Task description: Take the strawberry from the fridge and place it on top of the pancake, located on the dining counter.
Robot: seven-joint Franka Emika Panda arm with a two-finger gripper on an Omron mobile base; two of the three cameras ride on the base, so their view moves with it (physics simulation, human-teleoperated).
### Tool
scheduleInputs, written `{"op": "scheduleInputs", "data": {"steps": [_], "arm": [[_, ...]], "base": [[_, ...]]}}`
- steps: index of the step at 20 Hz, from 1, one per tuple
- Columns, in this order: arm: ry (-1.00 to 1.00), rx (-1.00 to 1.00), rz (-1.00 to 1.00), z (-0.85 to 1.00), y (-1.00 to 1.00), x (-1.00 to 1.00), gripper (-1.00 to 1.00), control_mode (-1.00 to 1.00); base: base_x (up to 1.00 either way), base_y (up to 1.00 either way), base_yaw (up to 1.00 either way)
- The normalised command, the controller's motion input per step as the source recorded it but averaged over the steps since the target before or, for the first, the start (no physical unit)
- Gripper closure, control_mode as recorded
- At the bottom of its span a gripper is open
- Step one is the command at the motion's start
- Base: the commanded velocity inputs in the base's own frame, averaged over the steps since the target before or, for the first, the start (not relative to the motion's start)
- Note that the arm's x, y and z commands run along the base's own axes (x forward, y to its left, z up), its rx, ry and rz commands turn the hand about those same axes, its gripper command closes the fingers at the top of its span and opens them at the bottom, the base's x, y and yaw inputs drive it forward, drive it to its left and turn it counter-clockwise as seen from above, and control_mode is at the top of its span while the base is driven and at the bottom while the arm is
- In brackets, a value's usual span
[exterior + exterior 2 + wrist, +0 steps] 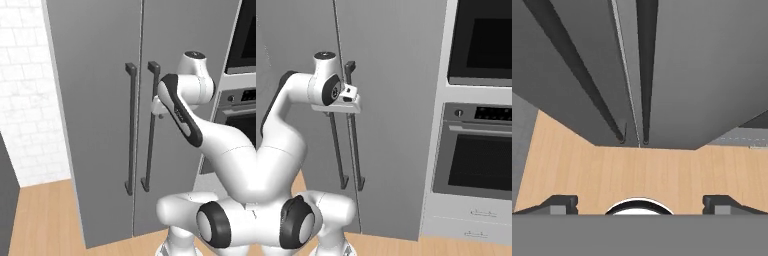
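Note:
The fridge (100,100) (391,100) is a tall grey cabinet whose two doors are both shut. Two long dark bar handles run down its middle seam, the left handle (131,130) and the right handle (150,145). My gripper (157,107) (348,100) hangs close in front of the upper part of the right handle (354,150), pointing down. In the hand view the gripper (640,202) is open, fingertips (559,202) far apart with nothing between them, and both handles (646,65) run away toward the floor. The strawberry is hidden behind the doors. The pancake and dining counter are out of view.
A built-in wall oven (481,160) with a second dark-windowed unit (481,40) above stands right of the fridge, with white drawers (466,220) below. A white brick wall (25,100) and a dark cabinet edge (5,200) lie left. Wood floor (45,215) runs in front.

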Motion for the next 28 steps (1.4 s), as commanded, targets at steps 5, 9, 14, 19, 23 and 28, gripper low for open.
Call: {"op": "scheduleInputs", "data": {"steps": [5, 9, 14, 19, 23, 28], "arm": [[0.0, 0.0, 0.0, 0.0, 0.0, 0.0, -1.0, 1.0], [0.0, 0.0, 0.0, 0.0, 0.0, 0.0, -1.0, 1.0], [-0.06, 0.0, 0.03, -0.04, -0.06, 0.11, -1.0, -1.0], [-0.3, 0.01, 0.05, -0.1, -0.51, 0.33, -1.0, -1.0], [-0.25, 0.0, 0.0, -0.03, -0.32, 0.65, -1.0, -1.0], [-0.08, 0.0, -0.01, -0.06, -0.01, 0.82, -1.0, -1.0]], "base": [[-0.23, 0.46, -0.01], [0.0, 0.04, 0.0], [0.03, 0.0, 0.0], [0.0, 0.0, 0.0], [0.0, 0.0, 0.0], [0.0, 0.0, 0.0]]}}
